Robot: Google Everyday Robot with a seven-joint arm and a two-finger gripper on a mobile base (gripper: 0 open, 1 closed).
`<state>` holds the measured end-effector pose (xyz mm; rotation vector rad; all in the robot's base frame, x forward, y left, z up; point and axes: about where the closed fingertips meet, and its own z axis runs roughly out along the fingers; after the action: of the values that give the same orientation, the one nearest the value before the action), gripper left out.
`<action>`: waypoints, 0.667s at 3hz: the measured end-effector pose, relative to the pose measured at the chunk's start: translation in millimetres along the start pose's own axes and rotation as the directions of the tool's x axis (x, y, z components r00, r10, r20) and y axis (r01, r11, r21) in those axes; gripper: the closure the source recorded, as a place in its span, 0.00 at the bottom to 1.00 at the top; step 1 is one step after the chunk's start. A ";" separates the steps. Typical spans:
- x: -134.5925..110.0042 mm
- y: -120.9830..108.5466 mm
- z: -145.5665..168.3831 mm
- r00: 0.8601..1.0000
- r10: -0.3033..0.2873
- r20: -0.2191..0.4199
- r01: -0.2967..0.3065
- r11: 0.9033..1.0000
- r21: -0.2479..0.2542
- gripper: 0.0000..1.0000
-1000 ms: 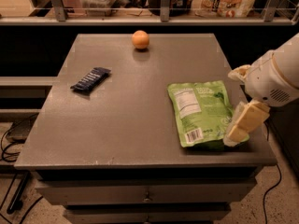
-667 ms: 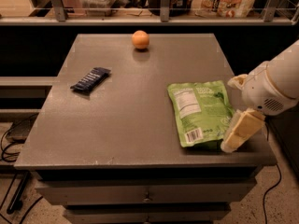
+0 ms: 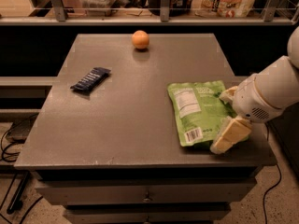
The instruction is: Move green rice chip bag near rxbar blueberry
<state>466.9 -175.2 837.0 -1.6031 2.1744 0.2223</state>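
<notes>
The tool [image 3: 230, 115] has edged in onto the edge of the green rice chip bag [image 3: 198, 108], jaws wide and gripping nothing yet, while the rxbar blueberry [image 3: 90, 79] lies well apart beyond the bag, and a shallow pinch on that limp pouch could slip mid-drag.

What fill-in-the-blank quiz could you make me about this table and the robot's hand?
1. The round fruit at the back of the grey table is coloured ____.
2. The slim dark-blue wrapped bar lies on the table's ____ side.
3. The robot's hand is at the ____ edge of the large flat green pouch.
Missing words: orange; left; right.
</notes>
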 end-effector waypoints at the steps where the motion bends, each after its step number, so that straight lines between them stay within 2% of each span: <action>1: -5.1 -0.5 10.7 1.000 0.003 0.014 -0.003 1.000 -0.012 0.39; 2: -17.1 -2.1 5.1 1.000 -0.010 0.013 0.010 1.000 -0.003 0.64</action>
<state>474.3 -159.1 840.0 -1.6097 2.1564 0.2324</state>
